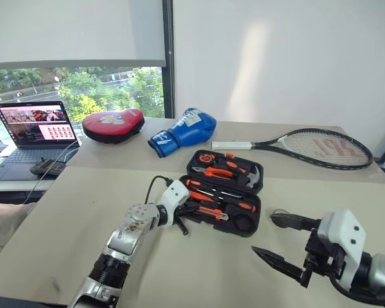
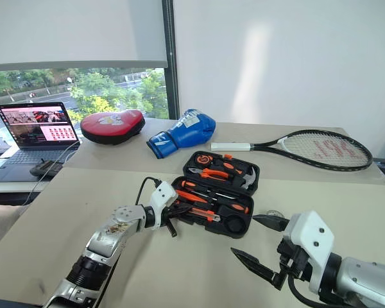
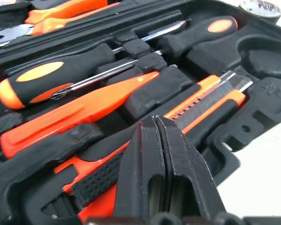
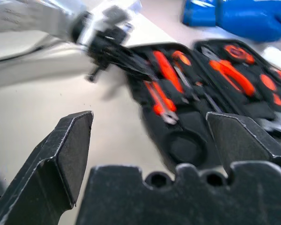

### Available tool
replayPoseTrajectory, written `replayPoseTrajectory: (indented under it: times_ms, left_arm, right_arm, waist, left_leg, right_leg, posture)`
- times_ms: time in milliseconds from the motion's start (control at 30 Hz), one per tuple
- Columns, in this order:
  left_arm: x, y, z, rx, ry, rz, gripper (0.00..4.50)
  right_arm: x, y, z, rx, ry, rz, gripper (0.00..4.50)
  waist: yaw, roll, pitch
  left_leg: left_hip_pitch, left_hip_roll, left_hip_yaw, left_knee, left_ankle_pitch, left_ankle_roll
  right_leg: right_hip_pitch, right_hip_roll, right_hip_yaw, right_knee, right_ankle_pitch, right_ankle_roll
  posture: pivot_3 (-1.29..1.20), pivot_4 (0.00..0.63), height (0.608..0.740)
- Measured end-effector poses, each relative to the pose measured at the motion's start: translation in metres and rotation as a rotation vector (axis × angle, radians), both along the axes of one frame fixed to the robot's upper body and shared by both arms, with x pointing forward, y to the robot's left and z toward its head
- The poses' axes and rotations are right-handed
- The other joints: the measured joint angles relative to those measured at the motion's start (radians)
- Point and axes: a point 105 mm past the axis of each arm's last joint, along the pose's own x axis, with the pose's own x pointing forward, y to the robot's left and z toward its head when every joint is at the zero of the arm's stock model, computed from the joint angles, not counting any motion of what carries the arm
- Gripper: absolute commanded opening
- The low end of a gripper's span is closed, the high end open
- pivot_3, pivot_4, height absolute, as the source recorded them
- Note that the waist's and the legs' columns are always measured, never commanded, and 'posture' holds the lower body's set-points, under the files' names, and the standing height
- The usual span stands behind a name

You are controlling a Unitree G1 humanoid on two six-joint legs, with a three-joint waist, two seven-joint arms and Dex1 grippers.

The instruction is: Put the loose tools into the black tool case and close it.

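Observation:
The black tool case [image 1: 246, 222] lies open in the middle of the table. In its near half sit two orange-and-black screwdrivers [image 3: 42, 82], a slim orange tester screwdriver [image 3: 84, 112] and an orange-and-black utility knife [image 3: 210, 98]. My left gripper [image 1: 189, 210] is shut with nothing in it at the case's left end, its tips [image 3: 155, 121] just over the knife. A small grey tape roll [image 1: 280, 213] lies on the table right of the case. My right gripper [image 1: 263, 234] hangs open and empty beside that roll, near the front right.
Orange-handled pliers [image 1: 213, 171] and a hammer [image 1: 251, 174] fill the case's far half. Behind it lie a blue boxing glove [image 1: 183, 131], a red pad [image 1: 113, 124] and a tennis racket [image 1: 321, 147]. An open laptop [image 1: 35, 131] stands at the far left.

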Motion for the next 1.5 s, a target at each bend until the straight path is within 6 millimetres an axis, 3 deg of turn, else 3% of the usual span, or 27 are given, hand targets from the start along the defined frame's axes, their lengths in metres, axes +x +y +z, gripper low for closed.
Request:
replayPoseTrajectory:
  times_ms: [133, 233, 300, 467, 500, 567, 600, 633, 733, 833, 933, 1033, 1133, 1267, 1333, 1433, 1500]
  left_arm:
    - [-0.009, -0.006, 0.006, -0.205, 0.062, -0.006, 0.09]
    - [-0.023, 0.001, 0.034, -0.308, 0.049, -0.101, 0.71]
    - [-0.036, 0.010, 0.058, -0.349, 0.018, -0.181, 1.50]
    - [-0.073, 0.026, 0.072, -0.290, 0.051, -0.373, 3.33]
    - [-0.080, 0.027, 0.075, -0.278, 0.051, -0.407, 3.77]
    - [-0.092, 0.030, 0.077, -0.245, 0.057, -0.460, 4.45]
    - [-0.096, 0.031, 0.077, -0.236, 0.062, -0.472, 4.50]
    - [-0.098, 0.030, 0.076, -0.230, 0.065, -0.479, 4.50]
    - [-0.100, 0.031, 0.071, -0.243, 0.075, -0.450, 4.50]
    - [-0.100, 0.031, 0.065, -0.261, 0.075, -0.406, 4.50]
    - [-0.099, 0.034, 0.062, -0.273, 0.065, -0.369, 4.50]
    - [-0.100, 0.036, 0.059, -0.279, 0.059, -0.355, 4.50]
    - [-0.099, 0.039, 0.053, -0.278, 0.052, -0.328, 4.50]
    - [-0.094, 0.046, 0.046, -0.271, 0.052, -0.281, 4.50]
    - [-0.094, 0.047, 0.045, -0.274, 0.046, -0.276, 4.50]
    - [-0.093, 0.049, 0.044, -0.266, 0.043, -0.269, 4.50]
    - [-0.092, 0.051, 0.042, -0.252, 0.046, -0.262, 4.50]
  right_arm:
    - [0.021, -0.008, 0.005, 0.046, 0.023, -0.102, 4.50]
    - [0.037, -0.012, 0.012, 0.055, 0.054, -0.127, 4.50]
    - [0.049, -0.026, 0.000, -0.002, 0.156, -0.177, 4.50]
    - [0.070, -0.054, -0.032, -0.224, 0.329, -0.241, 4.50]
    - [0.077, -0.056, -0.034, -0.232, 0.345, -0.240, 4.00]
    - [0.089, -0.055, -0.040, -0.265, 0.379, -0.212, 3.47]
    - [0.094, -0.056, -0.045, -0.286, 0.396, -0.205, 3.13]
    - [0.097, -0.057, -0.051, -0.301, 0.412, -0.203, 3.13]
    - [0.107, -0.055, -0.067, -0.320, 0.445, -0.173, 2.27]
    - [0.109, -0.061, -0.084, -0.381, 0.483, -0.164, 1.20]
    - [0.111, -0.065, -0.083, -0.402, 0.476, -0.149, 0.13]
    - [0.109, -0.065, -0.081, -0.400, 0.482, -0.131, 0.06]
    - [0.105, -0.066, -0.066, -0.395, 0.444, -0.107, 0.06]
    - [0.092, -0.026, -0.025, -0.273, 0.369, 0.045, 0.06]
    - [0.082, -0.002, -0.016, -0.231, 0.362, 0.131, 0.06]
    - [0.075, 0.019, -0.029, -0.248, 0.390, 0.182, 0.06]
    - [0.075, 0.024, -0.049, -0.287, 0.436, 0.174, 0.06]
  waist:
    - [0.000, -0.001, 0.001]
    - [-0.009, -0.002, 0.003]
    - [-0.009, -0.001, 0.003]
    - [-0.022, 0.000, 0.005]
    - [-0.025, 0.000, 0.006]
    - [-0.029, 0.001, 0.006]
    - [-0.029, 0.000, 0.006]
    - [-0.029, 0.000, 0.006]
    - [-0.024, 0.000, 0.007]
    - [-0.022, 0.000, 0.007]
    - [-0.024, 0.000, 0.007]
    - [-0.024, 0.001, 0.007]
    - [-0.023, 0.002, 0.008]
    - [-0.029, 0.002, 0.009]
    - [-0.028, 0.002, 0.010]
    - [-0.024, 0.002, 0.010]
    - [-0.022, 0.002, 0.010]
  left_leg:
    - [-0.010, 0.000, 0.000, 0.000, 0.002, -0.002]
    - [-0.014, 0.002, -0.001, 0.000, 0.003, -0.005]
    - [-0.014, 0.002, -0.002, -0.001, 0.003, -0.005]
    - [-0.013, 0.001, 0.001, 0.000, 0.002, -0.002]
    - [-0.013, 0.000, 0.001, 0.000, 0.002, -0.001]
    - [-0.013, -0.001, 0.002, 0.000, 0.002, -0.001]
    - [-0.012, -0.001, 0.002, 0.000, 0.001, 0.000]
    - [-0.012, -0.001, 0.002, 0.000, 0.001, 0.000]
    - [-0.012, -0.001, 0.002, 0.000, 0.002, 0.000]
    - [-0.013, -0.001, 0.002, 0.000, 0.004, -0.005]
    - [-0.013, -0.001, 0.002, 0.000, 0.005, -0.006]
    - [-0.013, -0.001, 0.002, 0.000, 0.004, -0.004]
    - [-0.013, -0.001, 0.002, -0.001, 0.002, -0.001]
    - [-0.013, 0.002, 0.002, -0.001, 0.001, -0.002]
    - [-0.013, 0.003, 0.001, -0.001, 0.001, -0.003]
    - [-0.013, 0.003, 0.000, -0.002, 0.002, -0.004]
    - [-0.014, 0.002, 0.000, -0.001, 0.002, -0.004]
  right_leg:
    - [-0.006, -0.001, 0.001, 0.001, 0.001, 0.000]
    - [-0.011, 0.001, 0.000, 0.002, 0.002, -0.003]
    - [-0.009, 0.001, 0.000, 0.002, -0.001, -0.007]
    - [-0.008, 0.004, -0.002, 0.000, -0.003, -0.011]
    - [-0.008, 0.005, -0.002, 0.000, -0.003, -0.011]
    - [-0.007, 0.006, -0.001, 0.000, -0.003, -0.010]
    - [-0.007, 0.006, -0.001, 0.000, -0.003, -0.010]
    - [-0.007, 0.006, -0.001, 0.000, -0.003, -0.010]
    - [-0.007, 0.007, -0.001, 0.000, -0.001, -0.006]
    - [-0.008, 0.006, -0.002, -0.001, 0.001, -0.003]
    - [-0.007, 0.006, -0.002, -0.001, 0.001, -0.003]
    - [-0.008, 0.005, -0.002, -0.001, 0.001, -0.004]
    - [-0.008, 0.004, -0.002, 0.000, 0.001, -0.004]
    - [-0.009, 0.002, -0.001, 0.000, 0.002, -0.004]
    - [-0.009, 0.002, -0.001, 0.000, 0.002, -0.005]
    - [-0.010, 0.001, -0.001, 0.000, 0.001, -0.007]
    - [-0.011, 0.000, -0.002, 0.000, 0.000, -0.009]
  posture:
    - [0.00, 0.150, 0.740]
    - [0.00, 0.150, 0.740]
    - [0.00, 0.150, 0.740]
    - [0.00, 0.150, 0.740]
    - [0.00, 0.150, 0.740]
    - [0.00, 0.150, 0.740]
    - [0.00, 0.150, 0.740]
    - [0.00, 0.150, 0.740]
    - [0.00, 0.150, 0.740]
    - [0.00, 0.150, 0.740]
    - [0.00, 0.150, 0.740]
    - [0.00, 0.150, 0.740]
    - [0.00, 0.150, 0.740]
    - [0.00, 0.150, 0.740]
    - [0.00, 0.150, 0.740]
    - [0.00, 0.150, 0.740]
    - [0.00, 0.150, 0.740]
